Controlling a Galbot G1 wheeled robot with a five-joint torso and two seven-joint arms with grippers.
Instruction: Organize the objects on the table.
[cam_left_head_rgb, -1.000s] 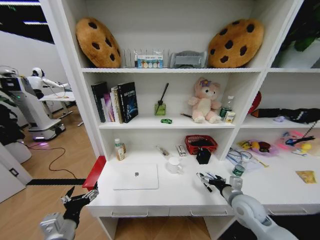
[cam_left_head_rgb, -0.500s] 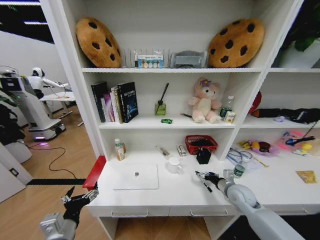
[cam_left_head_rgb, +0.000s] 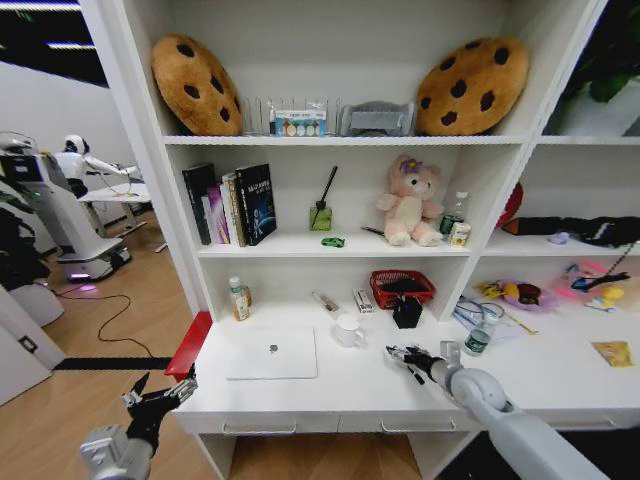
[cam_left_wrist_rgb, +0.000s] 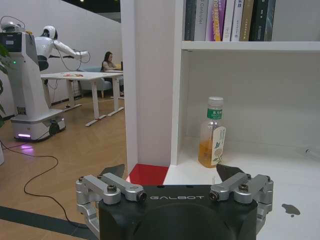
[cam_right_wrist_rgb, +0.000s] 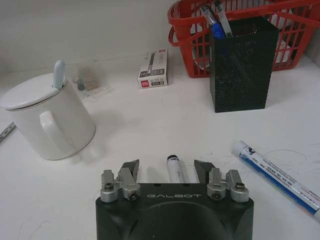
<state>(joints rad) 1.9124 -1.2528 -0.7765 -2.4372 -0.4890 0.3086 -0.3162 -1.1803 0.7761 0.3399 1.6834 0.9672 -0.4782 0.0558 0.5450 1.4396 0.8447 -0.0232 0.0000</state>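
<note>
My right gripper (cam_left_head_rgb: 398, 353) is low over the white table (cam_left_head_rgb: 335, 388), to the right of the mug. Its fingers stand open on either side of a black pen (cam_right_wrist_rgb: 175, 170) that lies flat on the table. In the right wrist view a blue-and-white pen (cam_right_wrist_rgb: 277, 176) lies beside the right gripper (cam_right_wrist_rgb: 167, 168). A black mesh pen holder (cam_right_wrist_rgb: 242, 65) with blue pens stands beyond it. The silver laptop (cam_left_head_rgb: 270, 352) lies closed at the table's left. My left gripper (cam_left_head_rgb: 160, 395) hangs open off the table's left end, facing a white-capped bottle (cam_left_wrist_rgb: 212, 132).
A white mug (cam_left_head_rgb: 348, 330) stands between laptop and pens. A red basket (cam_left_head_rgb: 402, 288) and a small box (cam_right_wrist_rgb: 153, 75) sit near the back wall. More clutter and a yellow packet (cam_left_head_rgb: 612, 353) lie at the right. A tiny green item (cam_left_head_rgb: 333, 242) is on the shelf.
My right gripper has slid a little left and farther in over the table, and the black pen now lies between its fingers. The left arm has not moved.
</note>
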